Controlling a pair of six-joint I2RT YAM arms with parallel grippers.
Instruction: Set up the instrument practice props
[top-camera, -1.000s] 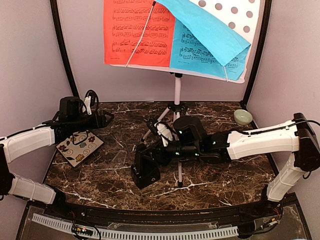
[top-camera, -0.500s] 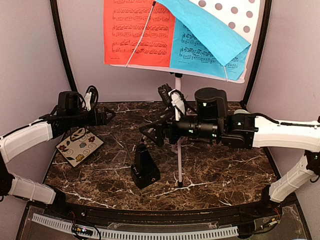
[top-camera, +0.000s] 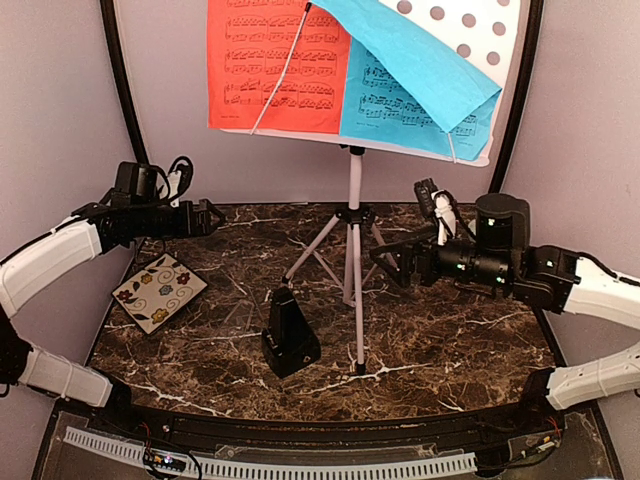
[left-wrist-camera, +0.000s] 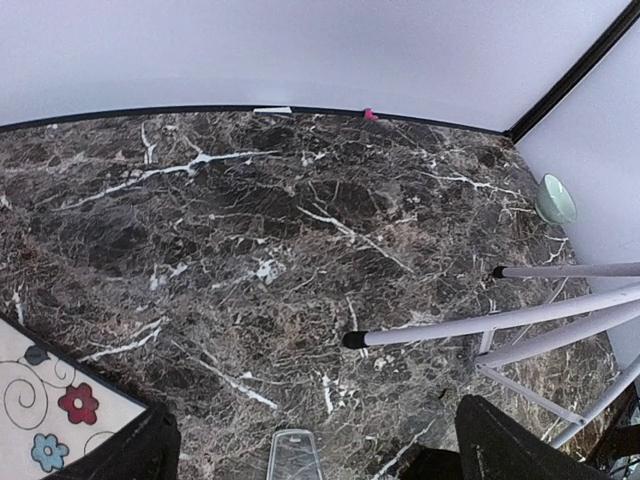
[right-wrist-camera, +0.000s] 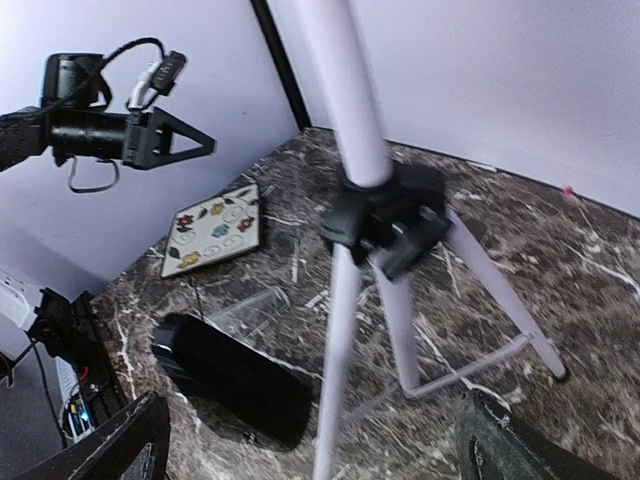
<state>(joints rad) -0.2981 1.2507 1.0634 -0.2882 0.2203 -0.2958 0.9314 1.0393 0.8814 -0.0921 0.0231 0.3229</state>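
Observation:
The white music stand (top-camera: 353, 190) rises mid-table on tripod legs (left-wrist-camera: 480, 325), its pole (right-wrist-camera: 355, 90) close in the right wrist view. A red sheet (top-camera: 275, 65) and a blue sheet (top-camera: 415, 70) of printed music rest on its desk, and the blue sheet's top corner is folded down. The black metronome (top-camera: 290, 335) (right-wrist-camera: 235, 375) stands alone in front of the legs. My right gripper (top-camera: 385, 262) (right-wrist-camera: 320, 470) hovers open to the right of the stand, holding nothing. My left gripper (top-camera: 205, 218) (left-wrist-camera: 310, 465) is open at the far left, above the table.
A square floral tile (top-camera: 160, 292) (right-wrist-camera: 215, 228) lies at the left under my left arm. A small clear plastic piece (left-wrist-camera: 293, 455) (right-wrist-camera: 245, 305) lies flat beside the metronome. A pale green bowl (left-wrist-camera: 555, 198) sits in the back right corner. Purple walls enclose three sides.
My right gripper has let go of the metronome, opened wide and drawn back up and to the right past the stand. The left gripper has opened further and lifted slightly.

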